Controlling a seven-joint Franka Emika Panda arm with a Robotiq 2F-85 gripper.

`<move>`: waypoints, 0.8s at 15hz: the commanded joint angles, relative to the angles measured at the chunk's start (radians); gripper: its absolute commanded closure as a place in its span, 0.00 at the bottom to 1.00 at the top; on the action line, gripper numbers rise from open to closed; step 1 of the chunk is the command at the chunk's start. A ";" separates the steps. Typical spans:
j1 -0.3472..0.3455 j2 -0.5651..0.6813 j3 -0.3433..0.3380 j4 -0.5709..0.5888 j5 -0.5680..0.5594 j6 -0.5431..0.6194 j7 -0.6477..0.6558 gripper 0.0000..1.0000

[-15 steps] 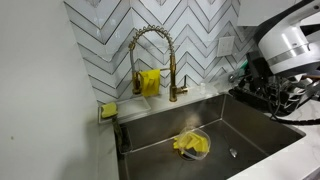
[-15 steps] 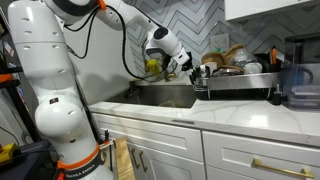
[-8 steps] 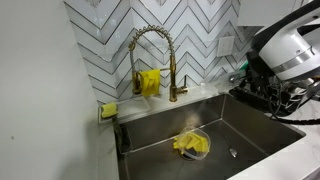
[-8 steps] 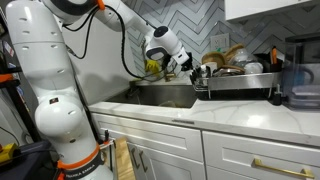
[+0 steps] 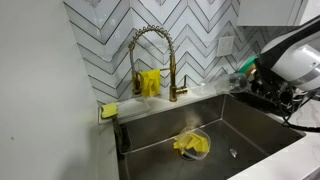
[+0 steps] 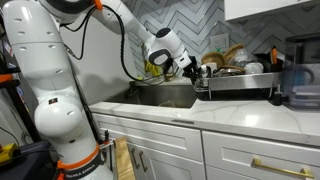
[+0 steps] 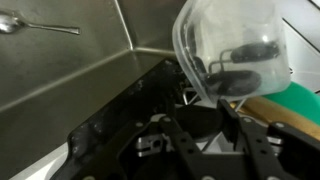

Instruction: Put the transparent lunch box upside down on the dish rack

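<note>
- In the wrist view the hand (image 7: 214,120) is dark against the dark dish rack (image 7: 120,115). Its fingers (image 7: 185,140) stand partly apart with a gap between them, so we read it as part-way open.
- The transparent lunch box (image 7: 232,45) sits just beyond the fingertips, over the rack's corner. We cannot tell whether either finger touches its wall, and so not whether it is gripped.
- The box is clear, and dark shapes show through it. Its far side is cut off by the top edge, and we cannot say for sure which way up it is.
- A green item (image 7: 305,100) is cut off at the right edge, so we cannot name it.
- The wrist view shows the box over the rack and a spoon (image 7: 20,22) lying in the steel sink.
- In an exterior view the hand (image 6: 196,70) is at the end of the dish rack (image 6: 240,85) on the worktop (image 6: 200,115). It is too small there to make out the fingers or the box.
- In an exterior view the arm (image 5: 295,55) hides most of the rack. This view shows the gold faucet (image 5: 150,50) and a bowl with something yellow (image 5: 190,145) in the sink (image 5: 150,135).
</note>
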 commanded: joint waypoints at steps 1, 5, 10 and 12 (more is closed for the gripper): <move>-0.012 -0.024 -0.042 -0.057 -0.139 -0.032 0.128 0.23; -0.009 -0.037 -0.065 -0.056 -0.286 -0.069 0.243 0.00; -0.002 -0.085 -0.066 -0.051 -0.441 -0.139 0.334 0.00; -0.008 -0.117 -0.061 -0.051 -0.538 -0.193 0.406 0.00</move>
